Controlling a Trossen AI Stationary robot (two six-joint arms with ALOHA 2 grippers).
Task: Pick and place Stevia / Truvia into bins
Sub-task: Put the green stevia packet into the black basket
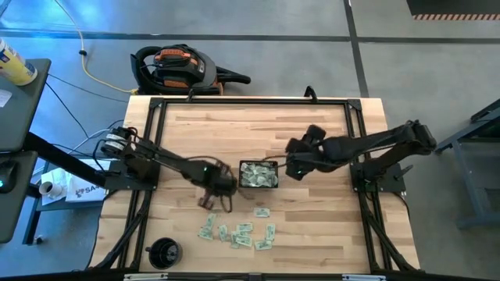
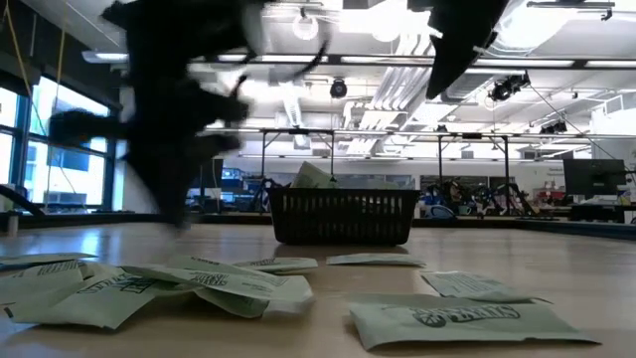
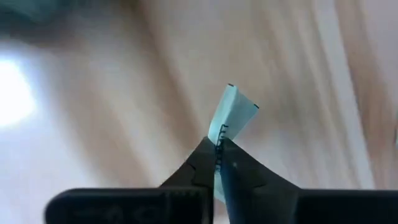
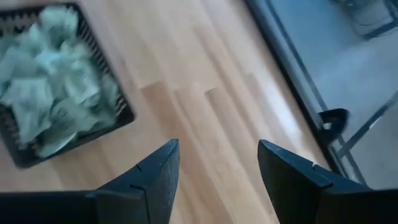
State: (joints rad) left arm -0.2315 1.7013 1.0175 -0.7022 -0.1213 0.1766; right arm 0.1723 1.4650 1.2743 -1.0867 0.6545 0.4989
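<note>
Several pale green Stevia sachets [image 1: 237, 232] lie flat on the wooden table near its front edge, also seen close up in the low view [image 2: 199, 283]. The black mesh bin [image 1: 258, 175] stands at mid-table with many sachets [image 4: 53, 93] heaped inside. My left gripper [image 3: 219, 149] is just left of the bin [image 2: 343, 214], pointing steeply down and shut on one sachet [image 3: 233, 112]. My right gripper [image 4: 217, 168] hovers open at the bin's right side, above the bare table, with nothing between its fingers. My left gripper pinches one sachet between its two fingertips by one end [image 3: 219, 138]. The fingers come from above, pointing steeply down. The rest of the sachet sticks out past the tips, slightly bent. Whether its free end touches the table I cannot tell.
A round black cup-like object [image 1: 164, 251] stands at the table's near left corner. A black frame [image 1: 250, 101] runs around the table's edges. Bare wood lies behind the bin and on the right half. A vacuum cleaner [image 1: 180, 69] sits on the floor beyond the far edge.
</note>
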